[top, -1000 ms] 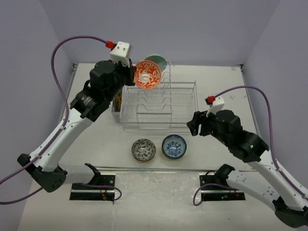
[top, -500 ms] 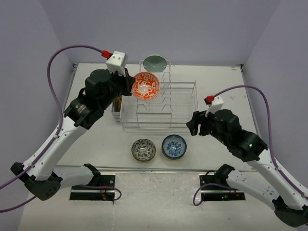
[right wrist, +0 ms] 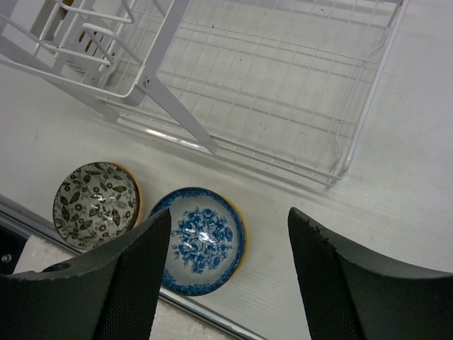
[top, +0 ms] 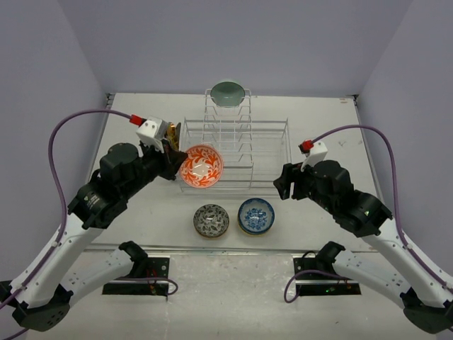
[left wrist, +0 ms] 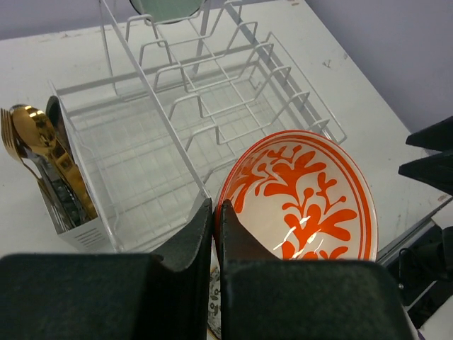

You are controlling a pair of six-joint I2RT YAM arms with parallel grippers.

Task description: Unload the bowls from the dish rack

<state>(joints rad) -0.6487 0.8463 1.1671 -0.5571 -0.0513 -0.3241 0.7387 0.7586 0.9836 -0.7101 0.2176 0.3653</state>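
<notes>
My left gripper [top: 175,161] is shut on the rim of an orange-and-white patterned bowl [top: 201,166], holding it above the front left corner of the white wire dish rack [top: 272,152]; in the left wrist view the bowl [left wrist: 304,198] sits right of my gripper [left wrist: 214,212]. A pale green bowl [top: 228,93] stands upright in the rack's far slots. A dark leaf-patterned bowl [top: 211,220] and a blue-and-white bowl [top: 255,216] rest on the table in front of the rack. My right gripper [top: 283,183] is open and empty, above the table right of the blue bowl [right wrist: 200,239].
A utensil holder with gold cutlery [left wrist: 42,152] hangs on the rack's left end. The table's metal front edge [top: 233,249] runs just below the two bowls. Purple walls enclose the table on three sides.
My left arm has carried the orange bowl from high over the rack's back left down and toward me, to the rack's front left corner. The right arm has not moved.
</notes>
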